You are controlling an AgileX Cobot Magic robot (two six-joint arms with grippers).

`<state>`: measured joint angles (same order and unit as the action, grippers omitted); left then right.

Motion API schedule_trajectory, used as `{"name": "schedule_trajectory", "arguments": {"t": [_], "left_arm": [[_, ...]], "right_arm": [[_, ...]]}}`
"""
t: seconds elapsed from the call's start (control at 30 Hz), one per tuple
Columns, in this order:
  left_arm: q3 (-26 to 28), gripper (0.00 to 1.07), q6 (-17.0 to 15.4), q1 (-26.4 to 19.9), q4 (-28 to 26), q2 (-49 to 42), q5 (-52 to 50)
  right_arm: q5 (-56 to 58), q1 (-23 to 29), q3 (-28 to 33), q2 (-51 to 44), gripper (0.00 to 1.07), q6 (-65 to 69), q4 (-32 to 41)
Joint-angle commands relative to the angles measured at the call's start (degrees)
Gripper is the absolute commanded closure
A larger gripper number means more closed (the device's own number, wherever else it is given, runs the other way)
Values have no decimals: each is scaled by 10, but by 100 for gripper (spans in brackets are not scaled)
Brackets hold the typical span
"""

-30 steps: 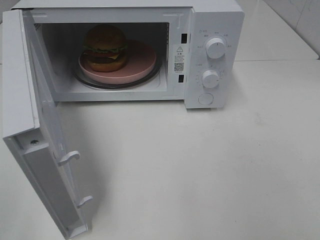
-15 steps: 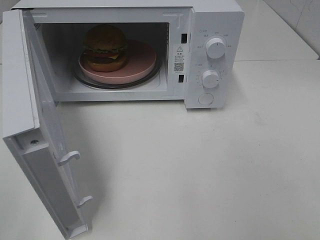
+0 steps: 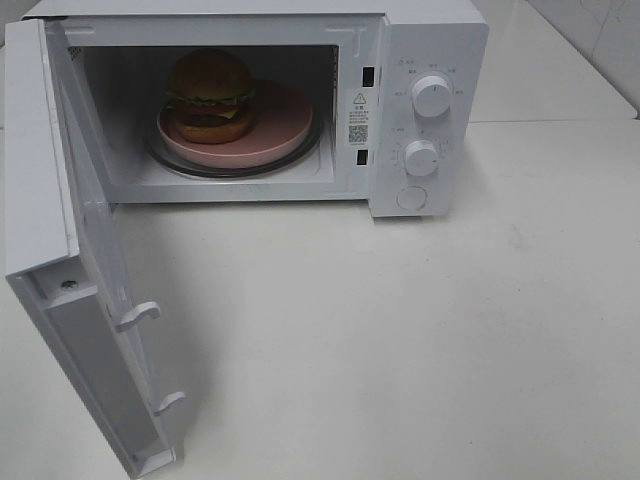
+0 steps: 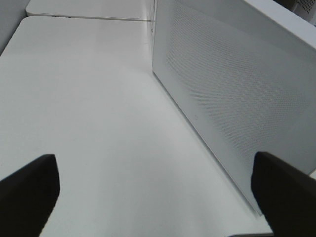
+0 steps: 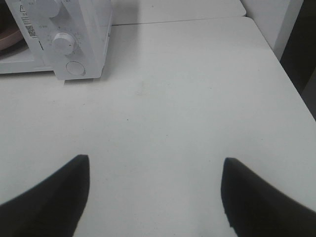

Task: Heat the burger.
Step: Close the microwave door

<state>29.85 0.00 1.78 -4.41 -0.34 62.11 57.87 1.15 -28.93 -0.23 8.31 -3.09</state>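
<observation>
One burger (image 3: 210,95) on one pink plate (image 3: 282,125), inside microwave (image 3: 430,40), left part of cavity; door (image 3: 60,200) wide open. Microwave front: two dials, upper knob (image 3: 432,95), lower knob (image 3: 421,157), plus one button (image 3: 411,197). Only high view shows burger; neither gripper in it. Left gripper (image 4: 155,197): fingers spread, empty, outside door. Right gripper (image 5: 155,192): fingers spread, empty, over table (image 5: 187,98) right of microwave

Microwave (image 3: 430,60) casing reads smooth and white with a soft satin sheen, and its knobs (image 3: 432,95) look like white plastic. The door (image 4: 222,98) face shows a fine dotted mesh pattern, semi-gloss. Inside, the burger (image 3: 210,90) has a glossy golden-brown bun over a matt pink plate (image 3: 285,125), with a glassy turntable (image 3: 190,170) rim shining beneath. Table (image 3: 420,340) is smooth, white, faintly reflective
</observation>
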Motion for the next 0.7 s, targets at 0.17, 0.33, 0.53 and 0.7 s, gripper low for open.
{"name": "schedule_trajectory", "arguments": {"t": [0.17,0.33,0.53,0.7], "left_arm": [[-2,9,0,-2,-2,-8,-8],[-2,9,0,-2,-4,-8,-8],[-2,9,0,-2,5,6,-8],[-1,9,0,-2,3,32,-9]], "right_arm": [[-7,-3,2,-15,34,-7,1],[-7,-3,2,-15,34,-7,1],[-7,-3,2,-15,34,-7,1],[-7,-3,2,-15,34,-7,1]]}}
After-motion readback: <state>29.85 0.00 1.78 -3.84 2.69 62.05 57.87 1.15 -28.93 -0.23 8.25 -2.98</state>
